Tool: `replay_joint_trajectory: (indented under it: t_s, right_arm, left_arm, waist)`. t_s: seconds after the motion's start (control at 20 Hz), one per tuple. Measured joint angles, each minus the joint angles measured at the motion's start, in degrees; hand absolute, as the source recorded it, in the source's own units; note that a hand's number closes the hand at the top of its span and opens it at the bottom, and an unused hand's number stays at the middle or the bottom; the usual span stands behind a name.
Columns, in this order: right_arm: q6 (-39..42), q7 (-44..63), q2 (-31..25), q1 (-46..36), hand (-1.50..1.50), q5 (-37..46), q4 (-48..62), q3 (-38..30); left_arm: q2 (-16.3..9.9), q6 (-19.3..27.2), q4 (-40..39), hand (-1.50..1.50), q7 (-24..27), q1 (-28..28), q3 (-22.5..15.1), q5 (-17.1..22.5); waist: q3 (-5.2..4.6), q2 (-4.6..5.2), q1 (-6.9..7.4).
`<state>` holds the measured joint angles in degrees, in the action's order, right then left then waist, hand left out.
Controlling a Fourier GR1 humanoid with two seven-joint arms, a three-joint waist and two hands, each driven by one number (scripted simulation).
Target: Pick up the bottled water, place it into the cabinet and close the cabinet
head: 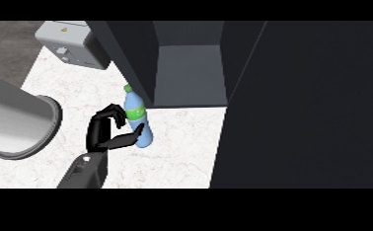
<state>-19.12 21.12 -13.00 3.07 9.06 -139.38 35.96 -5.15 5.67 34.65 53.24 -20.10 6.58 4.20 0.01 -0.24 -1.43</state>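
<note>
Holding the bottled water [137,119] tilted over the counter [182,151], just left of the open cabinet [189,74]; my left hand [109,131] is curled round it. I'd straighten it, clear the side wall, then slide in; right hand unseen

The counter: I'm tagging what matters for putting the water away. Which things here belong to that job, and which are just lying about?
Belongs to the job:
bottled water, held by the left hand
cabinet, with its open door

Just lying about:
grey appliance at the back left
round metal rim at the left edge
</note>
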Motion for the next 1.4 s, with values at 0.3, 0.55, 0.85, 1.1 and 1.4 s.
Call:
replay_joint_trajectory:
  t_s: [0.3,0.55,0.85,1.1,1.4]
  right_arm:
    - [-1.7,1.1,0.2,0.0,-1.5,0.2,0.0,1.4]
    - [-1.8,-0.8,-0.9,2.0,-1.5,0.1,-0.3,1.3]
    - [-1.8,-1.4,-1.7,3.1,-1.5,-0.1,-1.1,0.6]
    - [-2.5,-2.6,-1.7,4.1,-1.5,-0.2,-1.3,1.7]
    - [-2.7,-2.2,-1.8,4.1,-1.5,-0.4,-1.4,2.0]
  left_arm:
    - [3.5,-3.4,5.9,1.5,-3.5,-0.5,-6.0,1.8]
    - [4.7,-3.1,14.7,1.5,-12.6,-1.4,-11.9,7.2]
    - [5.0,4.3,25.5,1.5,-21.6,-0.9,-20.3,12.0]
    - [5.1,10.7,28.9,1.5,-27.2,-5.0,-23.8,14.1]
    - [5.1,17.9,26.8,1.5,-32.1,-12.0,-26.0,14.3]
  waist:
    - [0.01,-0.11,0.71]
    - [0.0,-0.14,0.92]
    - [-0.01,-0.04,0.94]
    - [-0.02,0.04,0.75]
    - [-0.03,0.13,0.61]
